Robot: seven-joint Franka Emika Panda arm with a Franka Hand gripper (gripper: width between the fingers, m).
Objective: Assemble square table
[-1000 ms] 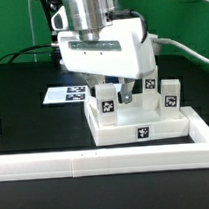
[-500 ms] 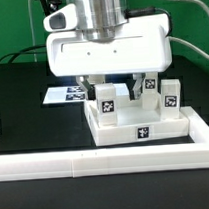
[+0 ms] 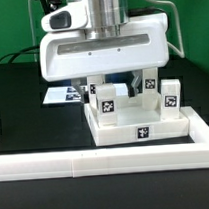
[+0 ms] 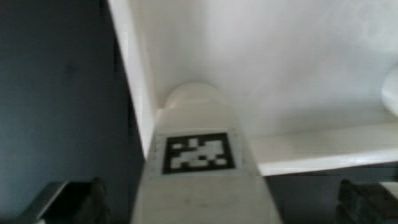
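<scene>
Two views | wrist view alone shows a tagged leg point(image 4: 199, 150) directly between the spread fingers of the end effector point(image 3: 115, 84), untouched | exterior view alone shows the white square top point(image 3: 144, 125) below the end effector, legs upright in its corners, on the black table point(image 3: 22, 97) | labels: black-and-white tags only, no readable writing

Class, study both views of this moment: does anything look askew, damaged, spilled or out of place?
Nothing stands out. The table top lies flat against the border rail, legs stand upright on it, and the marker board lies flat behind. The open gripper hangs over one leg, holding nothing.
</scene>
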